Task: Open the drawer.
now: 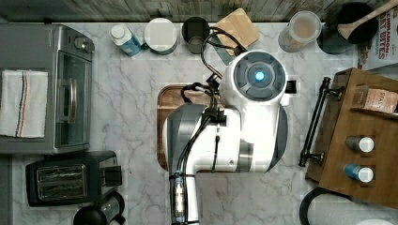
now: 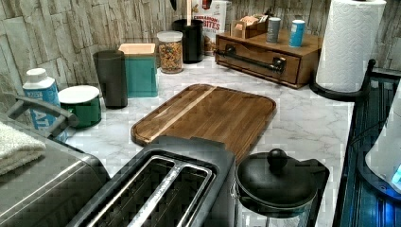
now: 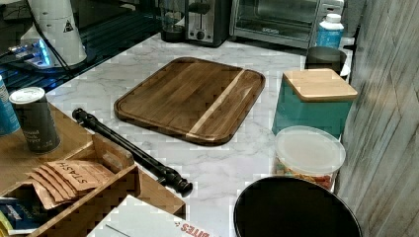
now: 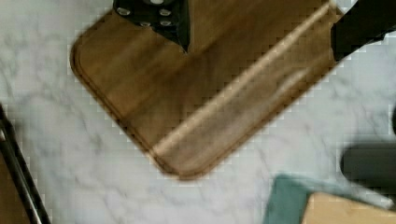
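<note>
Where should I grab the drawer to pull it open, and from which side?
Grip the black bar handle mid-span, between its two brackets, where it stands clear of the drawer front. Come from the wooden tray side, jaws straddling the bar, then probably pull straight out toward the tray.

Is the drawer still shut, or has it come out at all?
Shut. In the left view the drawer front sits flush with the cabinet, no gap around it, and its black bar handle is untouched.
</note>
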Controlling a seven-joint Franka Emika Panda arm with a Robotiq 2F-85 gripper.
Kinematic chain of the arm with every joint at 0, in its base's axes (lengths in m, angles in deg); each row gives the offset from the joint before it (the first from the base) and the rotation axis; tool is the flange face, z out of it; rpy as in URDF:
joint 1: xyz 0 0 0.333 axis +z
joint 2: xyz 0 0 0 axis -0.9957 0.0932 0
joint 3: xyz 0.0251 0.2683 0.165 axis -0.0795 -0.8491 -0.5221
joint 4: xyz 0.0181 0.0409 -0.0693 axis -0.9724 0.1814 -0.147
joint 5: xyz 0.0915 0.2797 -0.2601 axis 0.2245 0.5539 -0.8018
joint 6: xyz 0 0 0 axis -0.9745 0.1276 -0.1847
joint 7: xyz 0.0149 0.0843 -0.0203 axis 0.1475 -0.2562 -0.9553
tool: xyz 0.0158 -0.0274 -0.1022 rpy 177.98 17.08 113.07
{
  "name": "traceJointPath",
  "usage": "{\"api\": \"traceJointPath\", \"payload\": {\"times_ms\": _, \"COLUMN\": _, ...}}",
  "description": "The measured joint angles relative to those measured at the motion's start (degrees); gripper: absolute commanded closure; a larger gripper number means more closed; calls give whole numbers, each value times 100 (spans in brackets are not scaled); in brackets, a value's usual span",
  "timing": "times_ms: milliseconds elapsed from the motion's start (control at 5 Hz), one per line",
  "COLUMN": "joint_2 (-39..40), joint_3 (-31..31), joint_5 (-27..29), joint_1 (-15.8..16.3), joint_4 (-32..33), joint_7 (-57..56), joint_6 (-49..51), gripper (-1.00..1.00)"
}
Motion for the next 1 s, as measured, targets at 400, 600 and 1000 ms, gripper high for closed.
{"api": "traceJointPath", "payload": {"times_ms": 400, "joint_2": -50, "joint_3": 19, "joint_5": -266, "joint_1": -17, "joint_4": 660, "joint_7": -667, "joint_6": -880, "gripper": -100}}
{"api": "traceJointPath", "payload": {"times_ms": 600, "joint_2": 110, "joint_3": 128, "joint_5": -266, "joint_1": -50, "joint_4": 783, "joint_7": -1516, "joint_6": -941, "gripper": -100}}
{"api": "traceJointPath", "payload": {"times_ms": 1000, "joint_2": 564, "joint_3": 424, "joint_5": -245, "joint_1": -225, "joint_4": 783, "joint_7": -2369, "joint_6": -1095, "gripper": -100}}
